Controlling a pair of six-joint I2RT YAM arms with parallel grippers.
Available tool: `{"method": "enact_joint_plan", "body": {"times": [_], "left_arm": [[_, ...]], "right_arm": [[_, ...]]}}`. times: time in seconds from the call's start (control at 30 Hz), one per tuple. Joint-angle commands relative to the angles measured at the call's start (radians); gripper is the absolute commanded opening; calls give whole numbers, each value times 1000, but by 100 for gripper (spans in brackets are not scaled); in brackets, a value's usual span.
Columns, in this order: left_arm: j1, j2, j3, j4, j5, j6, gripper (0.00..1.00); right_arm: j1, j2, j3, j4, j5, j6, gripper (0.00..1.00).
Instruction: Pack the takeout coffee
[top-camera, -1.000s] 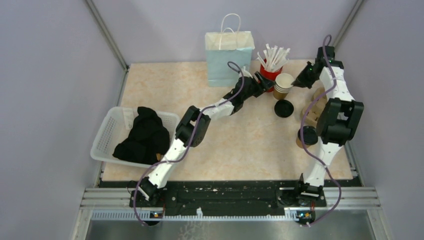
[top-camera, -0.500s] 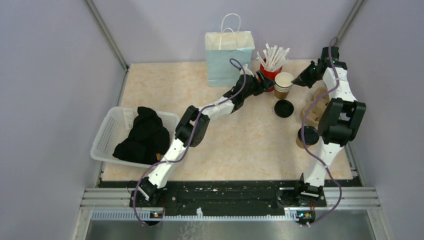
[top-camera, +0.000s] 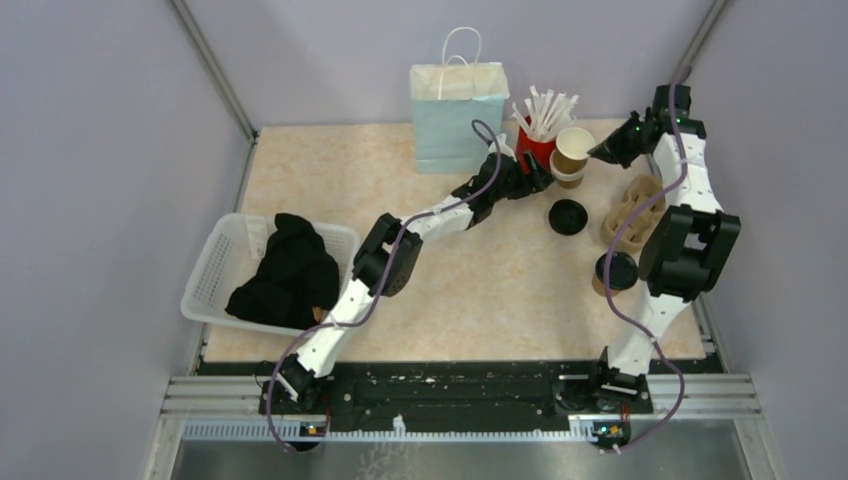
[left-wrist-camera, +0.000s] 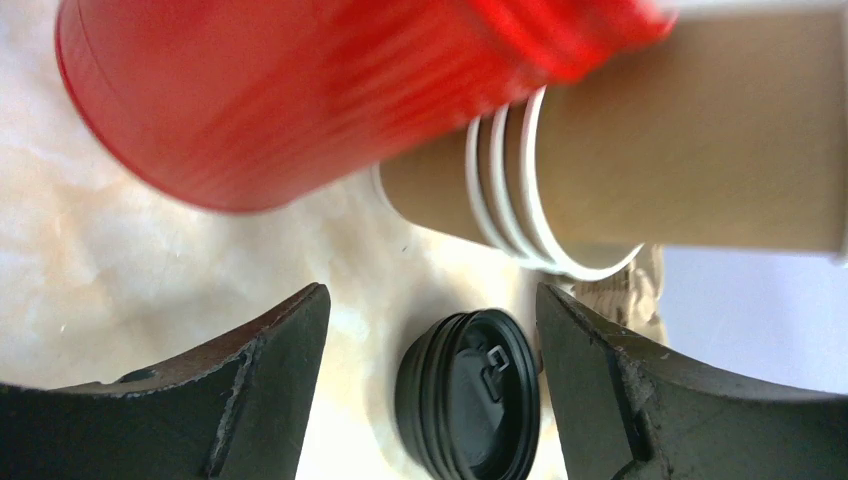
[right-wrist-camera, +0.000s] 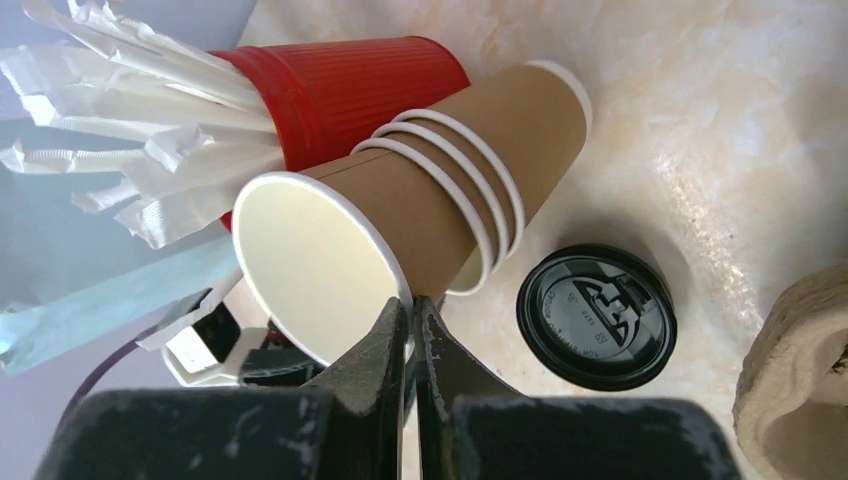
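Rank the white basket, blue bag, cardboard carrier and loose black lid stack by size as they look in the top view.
Largest to smallest:
1. basket
2. bag, which stands upright at the far edge, so its rank is less sure
3. carrier, partly hidden by the right arm
4. lid stack

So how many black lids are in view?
Several. A stack of lids lies loose by the cup stack; another lid caps a cup on the right. More may be hidden.

Blue bag (top-camera: 458, 115) nr red straw cup (top-camera: 533, 148); basket (top-camera: 215, 265) w/ black cloth (top-camera: 290, 270).
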Motion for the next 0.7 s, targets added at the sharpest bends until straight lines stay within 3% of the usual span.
{"method": "enact_joint_plan", "body": {"times": [0.0, 0.33, 0.67], "left_arm": [[-6, -20, -4, -92, 20, 70, 83], [-3, -82, -10, -46, 52, 112, 90], [13, -227, -130, -65, 162, 132, 98]], "right_arm": [[-19, -62, 19, 28, 40, -10, 0], [-24, -52, 7, 17, 131, -53, 0], [-31, -30, 181, -111, 163, -131, 0]]}}
